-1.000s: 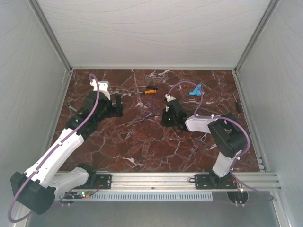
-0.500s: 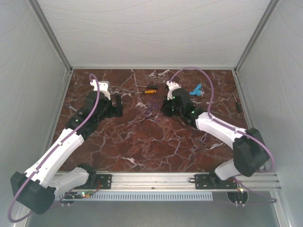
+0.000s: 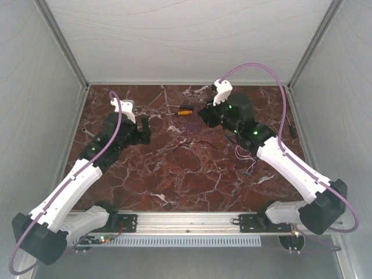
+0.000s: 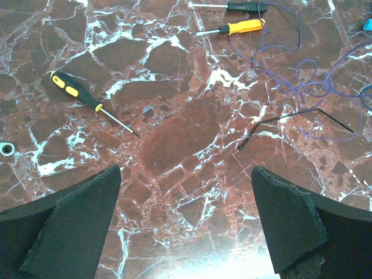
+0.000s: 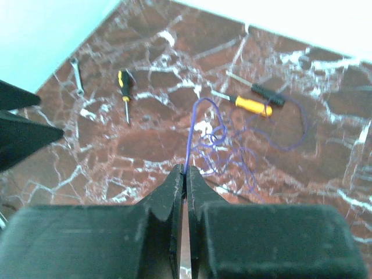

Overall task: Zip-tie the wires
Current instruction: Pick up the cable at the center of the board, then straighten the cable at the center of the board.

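The wires (image 4: pixel 296 78) are a loose tangle of hair-thin blue-purple loops on the marble table (image 3: pixel 174 174), next to the orange screwdriver. My right gripper (image 5: pixel 186 172) is shut on one strand and holds it above the table; the strand runs from the fingertips down to the wires (image 5: pixel 232 145). In the top view my right gripper (image 3: pixel 204 114) is high near the back centre. A thin black zip tie (image 4: pixel 290 119) lies bent on the table beside the wires. My left gripper (image 4: pixel 186 170) is open and empty, high over bare marble at the left (image 3: pixel 143 129).
An orange-handled screwdriver (image 5: pixel 253 105) and a black-handled one (image 5: pixel 270 97) lie at the back. A yellow-and-black screwdriver (image 4: pixel 75 90) and a small wrench (image 5: pixel 75 74) lie at the left. A black tool (image 3: pixel 292 127) lies by the right wall. Grey walls enclose the table.
My right arm has stretched out and swung from the table's centre towards the back, rising with the wire strand in its jaws. The left arm has not moved.
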Tool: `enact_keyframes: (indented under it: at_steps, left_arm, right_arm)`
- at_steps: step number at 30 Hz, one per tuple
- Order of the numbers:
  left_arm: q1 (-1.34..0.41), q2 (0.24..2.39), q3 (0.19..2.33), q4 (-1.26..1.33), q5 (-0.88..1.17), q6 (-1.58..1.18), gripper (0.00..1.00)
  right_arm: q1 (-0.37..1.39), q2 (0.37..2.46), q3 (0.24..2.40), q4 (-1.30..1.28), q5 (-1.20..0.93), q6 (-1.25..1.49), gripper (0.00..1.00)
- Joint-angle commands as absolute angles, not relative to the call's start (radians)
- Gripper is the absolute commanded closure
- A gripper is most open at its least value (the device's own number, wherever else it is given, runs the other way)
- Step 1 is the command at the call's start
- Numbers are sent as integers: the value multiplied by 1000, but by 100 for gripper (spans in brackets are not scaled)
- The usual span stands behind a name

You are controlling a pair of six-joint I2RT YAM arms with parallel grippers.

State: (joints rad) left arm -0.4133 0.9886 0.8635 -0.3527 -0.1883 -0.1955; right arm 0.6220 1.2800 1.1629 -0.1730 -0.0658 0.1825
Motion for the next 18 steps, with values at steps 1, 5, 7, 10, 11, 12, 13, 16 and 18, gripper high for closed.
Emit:
enact_keyframes:
  at_steps: [1,5,7,10,11,12,13,16,18]
  left_arm:
    - [-410,969,867,-312,-175,-180,7]
    - [-410,967,865,-312,-178,-177,7]
    - [-410,966,865,-310,-179,-178,7]
    - [-411,965,864,-311,-179,-175,7]
    - [-410,966,864,-310,-179,-175,7]
    - [-411,966,864,-311,-179,-173,7]
    - [-411,965,864,-312,-179,-174,7]
    - [-411,961,861,-310,-179,-173,7]
    - [-410,957,860,-307,-177,-172,7]
  right_arm:
    - [630,1229,1255,-127,-101,149,100]
    - [629,1225,1321,-56,-102,156,100]
    - [629,1227,1355,-1,-105,165,100]
    - [629,1250,1426,75,-82,169,100]
    - [629,1262,1457,95,-63,169,100]
    - [630,1274,1493,106,-42,167,100]
    - [630,1287,1525,115,-21,161,100]
    - [634,1295,1524,238,27,127,100]
    - [634,1314,1499,278,41,102,100]
